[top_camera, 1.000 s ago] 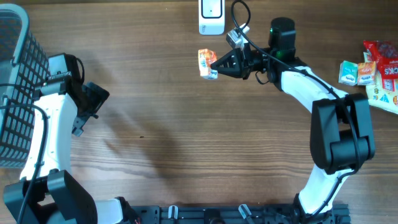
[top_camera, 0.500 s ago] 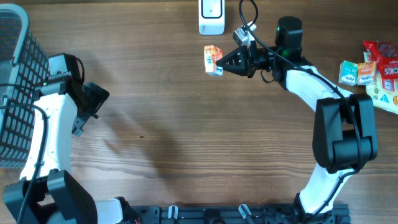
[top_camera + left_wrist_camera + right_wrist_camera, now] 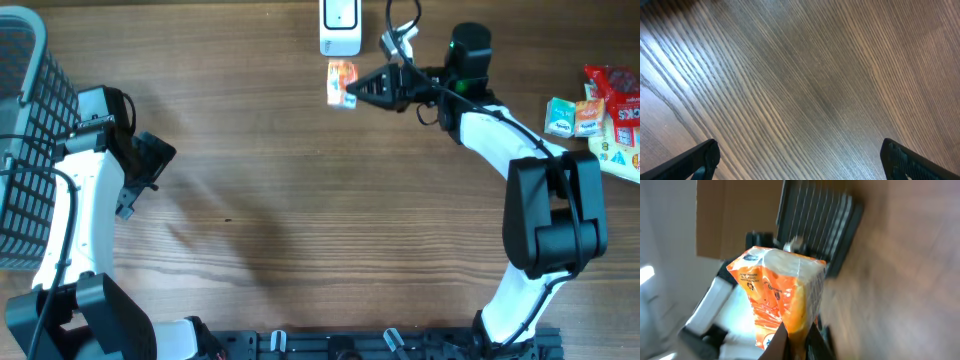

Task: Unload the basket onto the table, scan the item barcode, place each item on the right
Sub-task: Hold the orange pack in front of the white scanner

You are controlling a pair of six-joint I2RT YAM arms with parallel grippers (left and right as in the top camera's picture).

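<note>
On the far left, a dark wire basket (image 3: pixel 18 140) sits at the edge of the brown wooden table (image 3: pixel 300 220). Right next to it is the left arm (image 3: pixel 75 200), white with black joints. The left gripper (image 3: pixel 150 165) hangs over bare wood, close beside the basket. Its two black fingers (image 3: pixel 699 159) are spread wide, and nothing is between them. The left wrist camera shows only wood lines and the two finger tips down in the corners.

In the middle, at the back edge of the table, there is a white scanner (image 3: pixel 340 25). Just in front of it is a small orange packet (image 3: pixel 342 78). The right gripper (image 3: pixel 350 92) has it pinched tight between its fingers. The gripper points to the left, with the packet at its tip.

In the right wrist camera the packet looks big. It is orange and white, and it stands up from the fingers that squeeze its bottom edge. The print on it is too blurry to read.

The right arm (image 3: pixel 520 160) reaches to the packet from the front right of the table. A little green light (image 3: pixel 458 45) glows on it. On the far right, a pile of snack packs (image 3: pixel 600 110) lies flat on the table, well away from the gripper.
</note>
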